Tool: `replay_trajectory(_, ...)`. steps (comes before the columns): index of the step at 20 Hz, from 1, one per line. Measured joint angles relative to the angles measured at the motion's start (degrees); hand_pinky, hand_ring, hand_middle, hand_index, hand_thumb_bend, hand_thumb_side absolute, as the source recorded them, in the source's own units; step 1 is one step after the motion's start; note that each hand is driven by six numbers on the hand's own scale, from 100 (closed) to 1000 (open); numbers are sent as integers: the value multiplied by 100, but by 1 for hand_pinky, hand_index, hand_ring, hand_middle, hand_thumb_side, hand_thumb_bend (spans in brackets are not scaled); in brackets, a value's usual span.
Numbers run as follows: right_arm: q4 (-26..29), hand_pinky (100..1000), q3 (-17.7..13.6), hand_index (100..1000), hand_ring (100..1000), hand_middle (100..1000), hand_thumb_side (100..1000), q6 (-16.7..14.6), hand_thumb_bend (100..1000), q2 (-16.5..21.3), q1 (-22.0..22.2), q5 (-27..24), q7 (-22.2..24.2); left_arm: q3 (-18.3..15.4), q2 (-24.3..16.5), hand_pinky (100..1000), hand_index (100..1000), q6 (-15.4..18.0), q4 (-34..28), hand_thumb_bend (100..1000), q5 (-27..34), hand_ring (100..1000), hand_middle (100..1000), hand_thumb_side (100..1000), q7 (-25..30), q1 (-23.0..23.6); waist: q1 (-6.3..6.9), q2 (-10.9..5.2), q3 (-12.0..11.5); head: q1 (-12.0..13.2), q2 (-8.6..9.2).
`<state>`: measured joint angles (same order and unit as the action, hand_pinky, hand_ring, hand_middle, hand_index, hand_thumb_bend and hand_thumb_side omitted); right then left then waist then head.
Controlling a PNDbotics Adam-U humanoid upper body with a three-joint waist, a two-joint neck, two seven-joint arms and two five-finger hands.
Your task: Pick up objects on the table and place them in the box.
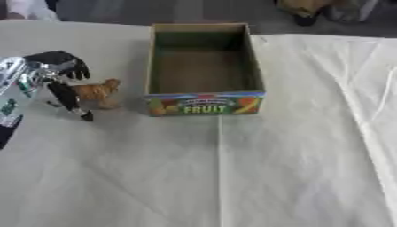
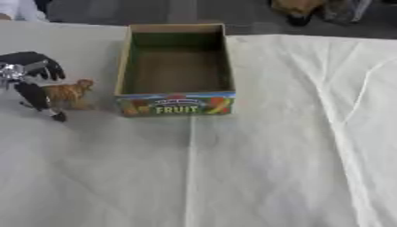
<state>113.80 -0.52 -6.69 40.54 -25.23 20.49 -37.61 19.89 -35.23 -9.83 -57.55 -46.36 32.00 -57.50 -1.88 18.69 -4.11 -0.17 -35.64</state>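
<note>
Left eye view shows a wide tabletop [image 1: 294, 168] under a pale cloth. On it stands an open cardboard box [image 1: 204, 103] with FRUIT on its front, empty inside. Left of the box, the robot's black left hand [image 1: 64, 77] holds its fingers open beside a small orange toy animal [image 1: 99, 91]. I think it should lift the toy high over the box wall before letting go.
</note>
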Motion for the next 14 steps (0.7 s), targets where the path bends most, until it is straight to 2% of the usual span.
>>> replay_trajectory(3, 0, 792, -1, 804, 747, 735, 752, 21, 444, -3, 0, -13, -20, 0, 1, 757, 715, 0, -13, 834, 51, 726, 624, 174, 3, 2, -1, 0, -6, 6, 0)
replay_trajectory(14, 0, 792, -10, 801, 743, 731, 752, 99, 444, -42, 1, -73, -99, 34, 28, 734, 685, -5, -74, 805, 242, 697, 600, 116, 160, 4, -2, -1, -13, 32, -2)
